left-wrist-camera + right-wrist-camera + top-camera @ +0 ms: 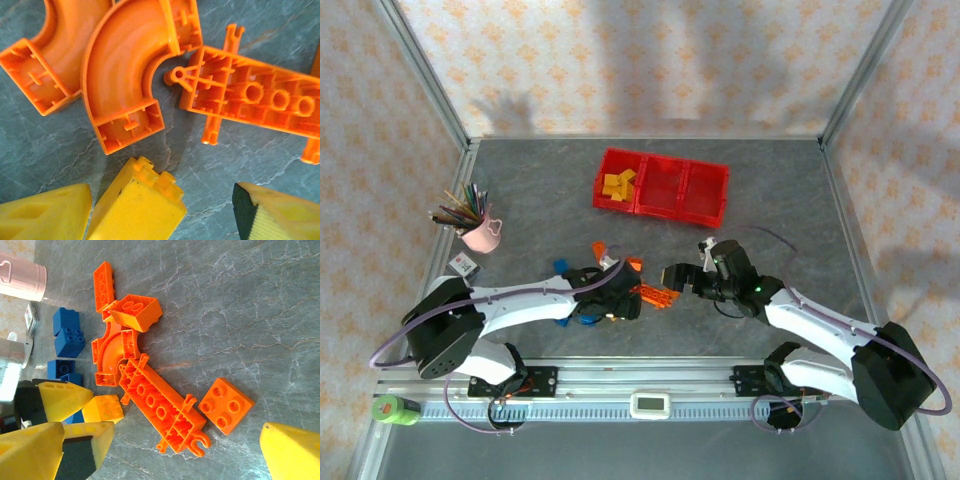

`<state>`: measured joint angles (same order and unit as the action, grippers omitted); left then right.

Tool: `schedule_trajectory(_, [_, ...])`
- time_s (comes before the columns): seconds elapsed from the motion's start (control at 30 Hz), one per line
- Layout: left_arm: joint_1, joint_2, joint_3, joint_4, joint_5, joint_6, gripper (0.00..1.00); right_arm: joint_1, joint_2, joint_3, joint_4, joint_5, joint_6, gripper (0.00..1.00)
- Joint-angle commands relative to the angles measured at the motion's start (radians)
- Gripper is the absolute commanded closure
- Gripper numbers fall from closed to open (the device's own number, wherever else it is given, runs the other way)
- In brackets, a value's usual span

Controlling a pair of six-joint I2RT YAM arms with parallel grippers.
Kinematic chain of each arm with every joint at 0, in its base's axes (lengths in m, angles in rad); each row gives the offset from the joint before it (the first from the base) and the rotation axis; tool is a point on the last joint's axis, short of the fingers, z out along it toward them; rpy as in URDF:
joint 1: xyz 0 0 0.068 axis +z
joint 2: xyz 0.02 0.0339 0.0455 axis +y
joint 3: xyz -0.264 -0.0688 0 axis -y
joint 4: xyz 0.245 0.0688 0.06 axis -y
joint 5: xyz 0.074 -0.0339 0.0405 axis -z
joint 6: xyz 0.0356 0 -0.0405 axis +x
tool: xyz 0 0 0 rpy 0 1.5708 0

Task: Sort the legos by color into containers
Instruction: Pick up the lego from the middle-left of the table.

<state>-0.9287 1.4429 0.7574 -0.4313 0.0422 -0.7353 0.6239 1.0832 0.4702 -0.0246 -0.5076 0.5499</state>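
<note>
Three joined red containers (pixel 678 190) stand at the back; the left one holds yellow legos (pixel 618 184). Loose legos lie near the front. My left gripper (pixel 162 210) is open low over the table. A yellow brick (pixel 137 202) sits between its fingers (pixel 45 212), close to the left one and clear of the right. Just beyond it lie two curved orange pieces (pixel 125 75) and a long orange plate (pixel 250 95). My right gripper (pixel 162 462) is open and holds nothing, near the long plate (pixel 160 410) and a square orange brick (pixel 226 405). Blue bricks (pixel 67 332) lie further left.
A pink cup of coloured pencils (pixel 480 235) stands at the left, with a small box (pixel 465 265) beside it. The two grippers (pixel 645 290) are close together over the pile. Metal frame posts border the grey table (pixel 770 220).
</note>
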Motion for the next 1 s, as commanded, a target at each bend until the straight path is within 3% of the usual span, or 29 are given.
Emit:
schedule_trajectory(0.0, [-0.025,0.027,0.002,0.011,0.0,0.002,0.27,0.005,-0.009,-0.012,0.024,0.032,0.006,0.0])
schedule_trajectory(0.67, [-0.06,0.043,0.019,-0.021,-0.06,-0.016,0.67,0.005,0.023,0.001,0.032,0.034,-0.007,0.0])
schedule_trajectory(0.97, [-0.03,-0.106,0.118,-0.105,-0.171,0.015,0.72,0.005,0.016,0.088,0.004,0.034,-0.02,0.0])
